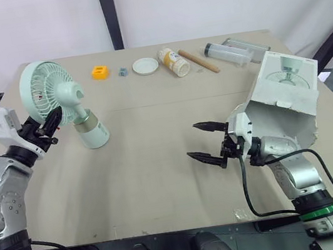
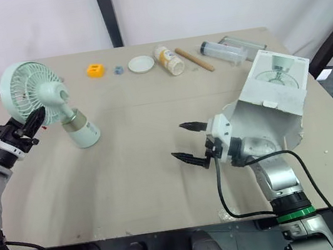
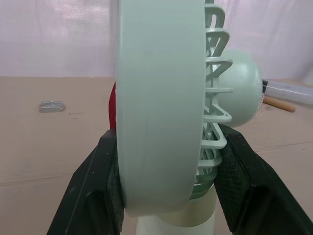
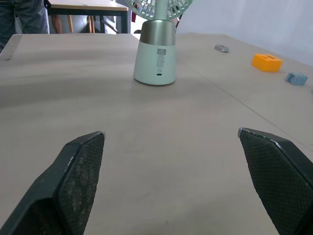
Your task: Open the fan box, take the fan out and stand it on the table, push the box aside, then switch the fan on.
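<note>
The task looks well past its midpoint: the fan box [image 1: 285, 96] lies open on the right side of the table [image 1: 154, 165], and the mint-green fan [image 1: 54, 98] is out of it, base down on the left side and well apart from the box. The left gripper [image 1: 51, 125] is clamped on the rim of the fan's round head, one finger on each face of the grille, so the fan is stood but not let go, and from the head camera it seems to lean a little. The right gripper [image 1: 192, 140] hovers low over bare table just in front of the box with its fingers spread wide and nothing between them. Judged from this, what remains is releasing the fan, perhaps nudging the box further off, and switching the fan on. As for containers, the box's torn-open end faces the right arm, which hides much of the inside, though what shows looks empty. Along the far edge lie a small capped bottle [image 1: 173, 62] on its side and a clear plastic tube [image 1: 228, 53], the contents of both too small to tell, near a white round lid [image 1: 145, 65], a wooden stick [image 1: 198, 61] and an orange block [image 1: 100, 72]
</note>
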Controlling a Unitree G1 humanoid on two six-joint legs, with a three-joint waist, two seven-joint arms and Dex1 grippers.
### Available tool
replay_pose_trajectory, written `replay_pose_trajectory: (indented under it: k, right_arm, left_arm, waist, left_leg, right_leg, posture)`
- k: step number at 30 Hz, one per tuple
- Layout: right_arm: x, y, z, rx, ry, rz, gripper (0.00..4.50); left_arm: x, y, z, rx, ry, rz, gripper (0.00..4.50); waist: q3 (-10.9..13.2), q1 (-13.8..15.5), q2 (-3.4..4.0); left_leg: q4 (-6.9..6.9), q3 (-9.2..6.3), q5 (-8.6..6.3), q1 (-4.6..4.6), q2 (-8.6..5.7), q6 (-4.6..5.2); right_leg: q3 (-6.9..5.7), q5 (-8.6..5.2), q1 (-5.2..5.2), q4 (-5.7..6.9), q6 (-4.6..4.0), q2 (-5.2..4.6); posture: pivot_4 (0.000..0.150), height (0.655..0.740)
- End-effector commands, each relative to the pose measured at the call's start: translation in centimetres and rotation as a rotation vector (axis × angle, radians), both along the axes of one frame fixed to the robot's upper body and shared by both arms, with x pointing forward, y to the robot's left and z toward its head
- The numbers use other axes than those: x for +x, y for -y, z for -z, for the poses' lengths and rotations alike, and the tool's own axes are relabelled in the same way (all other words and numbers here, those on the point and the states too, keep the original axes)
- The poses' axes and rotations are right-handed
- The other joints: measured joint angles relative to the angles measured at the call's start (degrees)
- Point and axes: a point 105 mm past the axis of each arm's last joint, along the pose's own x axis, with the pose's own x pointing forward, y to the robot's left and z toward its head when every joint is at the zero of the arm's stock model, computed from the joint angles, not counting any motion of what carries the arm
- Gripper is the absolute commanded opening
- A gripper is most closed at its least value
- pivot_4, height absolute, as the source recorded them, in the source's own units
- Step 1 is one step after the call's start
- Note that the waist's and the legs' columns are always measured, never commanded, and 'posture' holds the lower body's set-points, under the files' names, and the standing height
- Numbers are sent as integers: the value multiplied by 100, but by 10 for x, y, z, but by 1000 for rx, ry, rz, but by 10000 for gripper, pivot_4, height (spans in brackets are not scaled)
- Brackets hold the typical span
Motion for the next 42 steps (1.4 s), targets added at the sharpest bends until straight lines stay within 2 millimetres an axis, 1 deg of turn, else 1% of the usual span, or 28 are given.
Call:
replay_pose_trajectory:
  k: [1, 6, 7, 8, 11, 14, 17, 21, 24, 32, 34, 42]
  right_arm:
    - [-1, -16, -30, 46, 60, -23, 45000]
    - [3, -27, -44, 66, 39, 8, 45000]
    - [6, -30, -49, 77, 31, 29, 45000]
    - [7, -32, -52, 83, 25, 44, 45000]
    - [13, -39, -59, 92, 6, 127, 45000]
    - [17, -43, -63, 107, -19, 190, 45000]
    - [19, -47, -64, 121, -41, 242, 45000]
    - [21, -46, -64, 141, -77, 307, 45000]
    - [20, -47, -63, 148, -96, 324, 45000]
    - [18, -52, -63, 153, -118, 344, 45000]
    - [17, -53, -61, 149, -122, 344, 39808]
    - [15, -54, -59, 148, -134, 347, 39808]
  left_arm:
    - [-2, 28, -33, 51, 130, 109, 19465]
    - [-1, 59, -35, 85, 141, 215, 19465]
    - [-2, 72, -34, 85, 143, 257, 19465]
    - [-3, 81, -34, 84, 144, 285, 19465]
    - [-9, 114, -31, 78, 149, 388, 19465]
    - [-17, 137, -28, 82, 152, 465, 19465]
    - [-24, 156, -26, 96, 151, 536, 19465]
    - [-26, 165, -22, 106, 139, 566, 19465]
    - [-27, 172, -20, 106, 132, 588, 19465]
    - [-28, 179, -15, 116, 118, 604, 19465]
    - [-28, 179, -14, 119, 115, 604, 19336]
    - [-27, 177, -13, 119, 111, 587, 19336]
  waist:
    - [1, 2, -1]
    - [1, 0, -2]
    - [2, 0, -3]
    - [2, 0, -3]
    - [3, 1, -4]
    - [3, 1, -5]
    - [3, 0, -4]
    - [3, -5, -4]
    - [3, -3, -4]
    - [3, -3, -4]
    - [3, -4, -4]
    - [3, -4, -5]
  left_leg:
    - [0, -1, 0, 0, 0, 0]
    - [0, -2, 1, -4, -1, -2]
    - [0, -3, 0, -4, -1, -3]
    - [-1, -3, 0, -5, 0, -3]
    - [-1, -4, 0, -8, -2, -3]
    - [0, -4, 0, -10, -3, -3]
    - [-1, -5, 0, -9, -3, -3]
    - [-1, -4, 0, -10, -3, -3]
    - [-1, -5, 0, -10, -3, -3]
    - [-1, -4, 0, -10, -4, -2]
    - [-1, -4, 0, -10, -4, -2]
    - [-1, -4, 0, -10, -4, -2]
  right_leg:
    - [0, 0, 0, 0, 0, 0]
    - [-1, 1, -1, 0, 0, 0]
    - [-1, 5, -2, 0, -6, 0]
    - [-1, 6, -3, 0, -9, 0]
    - [-1, 7, -5, 0, -11, -2]
    - [-1, 8, -6, 0, -11, -2]
    - [-1, 7, -7, 0, -12, -1]
    - [0, 7, -9, 0, -11, -1]
    - [0, 7, -9, 0, -11, -1]
    - [0, 6, -9, 0, -9, -1]
    - [0, 6, -9, 0, -9, -1]
    - [0, -1, -9, 0, 2, -1]
  posture:
    - [1500, 7400]
    - [1500, 7400]
    - [1500, 7400]
    - [1500, 7400]
    - [1500, 7400]
    - [1500, 7400]
    - [1500, 7400]
    - [1500, 7400]
    - [1500, 7400]
    - [1500, 7400]
    - [1500, 7400]
    - [1500, 7400]
